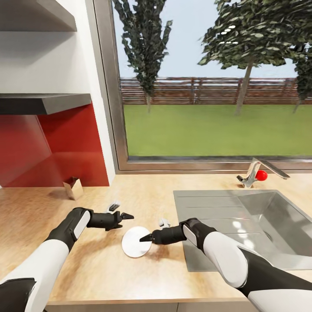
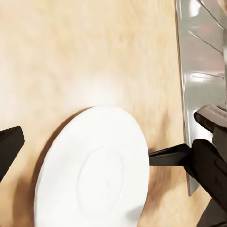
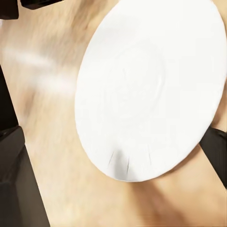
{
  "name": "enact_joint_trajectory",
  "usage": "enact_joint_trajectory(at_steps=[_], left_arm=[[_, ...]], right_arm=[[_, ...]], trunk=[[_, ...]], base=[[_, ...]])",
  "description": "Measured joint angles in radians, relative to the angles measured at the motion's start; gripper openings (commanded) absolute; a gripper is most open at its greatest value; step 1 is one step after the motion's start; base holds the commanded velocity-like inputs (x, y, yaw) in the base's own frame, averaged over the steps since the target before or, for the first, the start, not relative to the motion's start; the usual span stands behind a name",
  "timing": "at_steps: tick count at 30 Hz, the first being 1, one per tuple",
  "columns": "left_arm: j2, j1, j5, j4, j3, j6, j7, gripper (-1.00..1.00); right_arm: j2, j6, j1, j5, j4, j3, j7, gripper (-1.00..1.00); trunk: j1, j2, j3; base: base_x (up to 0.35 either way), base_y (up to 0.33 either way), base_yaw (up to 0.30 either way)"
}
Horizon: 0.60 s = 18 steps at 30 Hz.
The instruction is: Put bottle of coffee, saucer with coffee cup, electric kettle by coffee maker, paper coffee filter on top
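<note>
The saucer point(image 1: 135, 245), a flat white round plate, lies on the pale countertop point(image 1: 108, 277) between my two arms. My right gripper point(image 1: 154, 230) is open over its right side, one dark fingertip above the plate. In the right wrist view the saucer point(image 3: 146, 90) sits between the spread fingers point(image 3: 12, 161); the far finger is at its rim, the near one is apart from it. My left gripper point(image 1: 120, 211) is open just left of and behind the plate. The left wrist view has the saucer point(image 2: 94, 175) close below. The coffee maker, bottle, filter, cup and kettle are out of view.
A steel sink point(image 1: 260, 225) with drainboard fills the counter's right side, its faucet point(image 1: 255, 171) with a red knob behind it. A small tan box-like object point(image 1: 73, 187) stands by the red backsplash. Grey shelves point(image 1: 43, 103) hang at upper left, beside a large window point(image 1: 208, 86).
</note>
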Motion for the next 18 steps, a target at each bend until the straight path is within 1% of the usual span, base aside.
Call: enact_joint_trajectory(at_steps=[9,12,16,18], left_arm=[[-0.001,0.014,0.0,0.003,-0.001,0.002,0.002,1.0],[-0.02,0.015,0.002,0.013,0.0,0.003,0.001,1.0],[-0.029,0.015,0.005,0.014,0.0,0.003,0.0,1.0],[-0.031,0.015,0.017,0.014,0.0,0.003,0.001,1.0]], right_arm=[[0.0,0.0,0.001,0.001,0.0,0.003,0.0,1.0],[0.0,-0.001,0.002,0.002,0.0,0.003,0.0,1.0],[0.0,0.0,0.002,0.002,0.0,0.004,0.0,1.0],[0.0,0.0,0.002,0.002,0.0,0.004,-0.001,1.0]], trunk=[[0.0,0.0,0.0],[0.0,0.0,0.0],[0.0,0.0,0.0],[0.0,0.0,0.0]], base=[[0.0,0.0,0.0],[0.0,0.0,0.0],[0.0,0.0,0.0],[0.0,0.0,0.0]])
